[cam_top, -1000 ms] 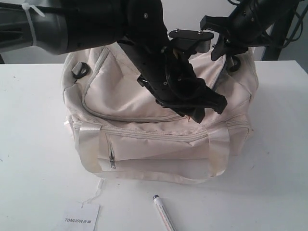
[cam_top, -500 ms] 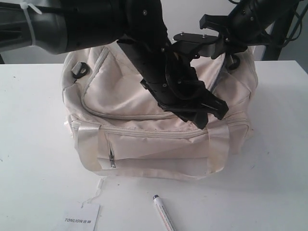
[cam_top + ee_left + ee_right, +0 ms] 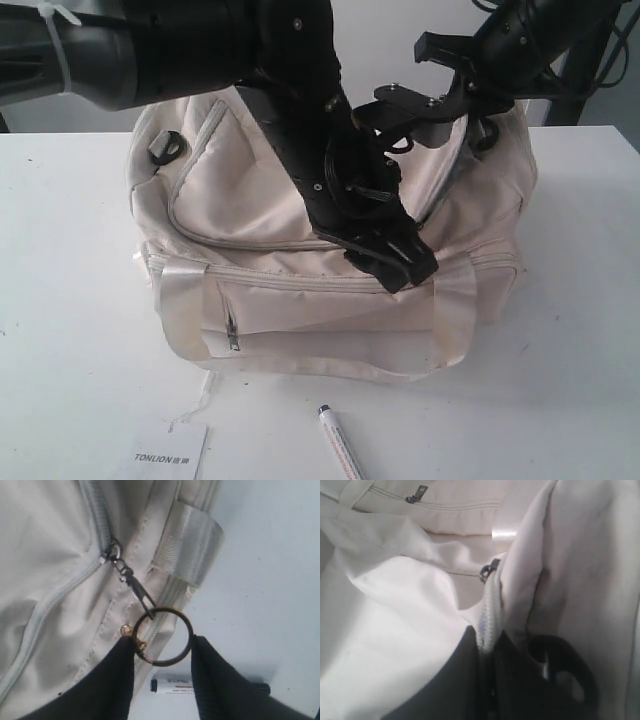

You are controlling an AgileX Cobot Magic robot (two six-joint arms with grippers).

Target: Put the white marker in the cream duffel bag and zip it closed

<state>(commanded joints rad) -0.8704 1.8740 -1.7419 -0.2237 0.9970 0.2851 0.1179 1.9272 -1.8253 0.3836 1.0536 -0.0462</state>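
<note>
The cream duffel bag (image 3: 260,200) stands in the middle of the white table. My left gripper (image 3: 400,262) hangs over its front right, shut on the dark ring (image 3: 162,637) of the zipper pull. A small gold jump ring hangs on the ring, and the link runs taut to the slider (image 3: 112,550). My right gripper (image 3: 472,100) is at the bag's back right top, shut on the zipper edge (image 3: 488,625) of the top opening. The white marker (image 3: 340,442) lies on the table in front of the bag; in the left wrist view the marker (image 3: 175,685) shows below the ring.
A white paper tag (image 3: 168,455) printed TONLION lies at the front left with a string. A black ring fitting (image 3: 560,672) sits beside my right fingers. A front pocket zipper (image 3: 232,330) is on the bag's near side. The left arm (image 3: 200,50) spans the bag.
My left gripper has moved down and toward the bag's front with the pull ring. The bag's top has shifted slightly. The right gripper has stayed in place.
</note>
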